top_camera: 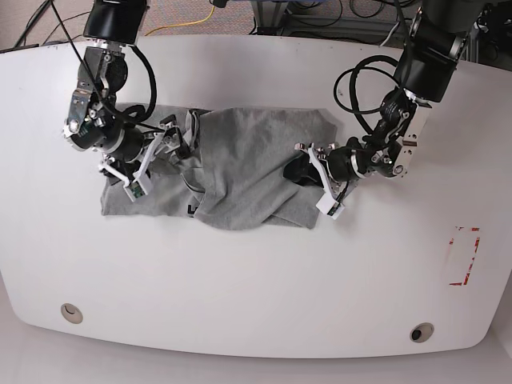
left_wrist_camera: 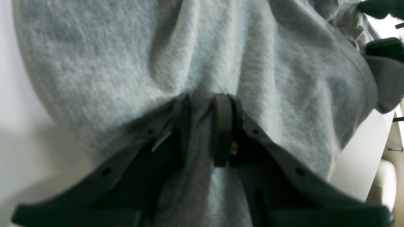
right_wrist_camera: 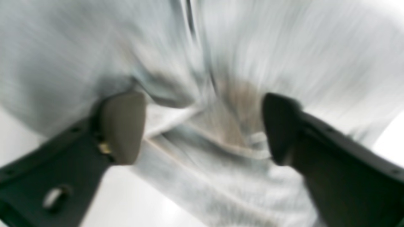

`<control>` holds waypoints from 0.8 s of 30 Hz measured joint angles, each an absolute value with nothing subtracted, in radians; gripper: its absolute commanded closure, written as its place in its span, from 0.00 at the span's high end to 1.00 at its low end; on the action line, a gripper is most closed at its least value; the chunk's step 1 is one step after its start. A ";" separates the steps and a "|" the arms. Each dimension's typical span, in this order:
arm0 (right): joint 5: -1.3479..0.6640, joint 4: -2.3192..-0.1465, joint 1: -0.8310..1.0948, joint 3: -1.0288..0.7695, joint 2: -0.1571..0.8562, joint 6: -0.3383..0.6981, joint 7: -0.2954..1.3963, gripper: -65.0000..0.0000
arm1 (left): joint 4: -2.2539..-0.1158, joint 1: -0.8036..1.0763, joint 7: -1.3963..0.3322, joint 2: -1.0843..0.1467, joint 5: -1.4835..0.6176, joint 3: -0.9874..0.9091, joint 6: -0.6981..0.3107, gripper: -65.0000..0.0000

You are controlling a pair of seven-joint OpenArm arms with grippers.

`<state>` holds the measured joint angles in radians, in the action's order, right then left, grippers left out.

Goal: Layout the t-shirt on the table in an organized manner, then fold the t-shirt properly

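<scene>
Shirt (top_camera: 240, 172) bunched mid-bench (top_camera: 256, 280), doubled over itself, nowhere near flat. Left tool (left_wrist_camera: 202, 126) clamped on a pinch of grey cloth; right tool (right_wrist_camera: 202, 126) spread wide, fabric loose between the pads, nothing held. Could easily go wrong from here: pulling with only one side held probably just drags the whole heap sideways and twists it more

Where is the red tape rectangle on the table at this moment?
In the base view the red tape rectangle sits near the right edge of the table, well clear of the t-shirt and above the grommet.
</scene>
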<state>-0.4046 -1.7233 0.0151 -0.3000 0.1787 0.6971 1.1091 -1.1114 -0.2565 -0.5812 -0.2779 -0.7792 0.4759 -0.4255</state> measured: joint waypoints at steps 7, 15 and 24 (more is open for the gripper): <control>-0.520 -1.736 -0.100 -0.556 0.184 0.690 1.245 1.00 | -1.098 -0.258 -0.577 -0.278 -0.789 0.473 -0.432 0.18; -0.545 -1.475 -0.181 -0.756 0.259 0.693 1.337 1.00 | -1.100 -0.257 -0.574 -0.296 -0.798 0.476 -0.435 0.18; -0.757 -1.165 -0.194 -0.754 0.384 0.696 1.308 1.00 | -1.102 -0.261 -0.581 -0.298 -0.794 0.476 -0.435 0.18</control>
<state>-0.7567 -1.1648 -0.1936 -0.7540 0.3836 0.6960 1.3083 -1.1023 -0.2607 -0.5812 -0.2977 -0.7937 0.4759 -0.4351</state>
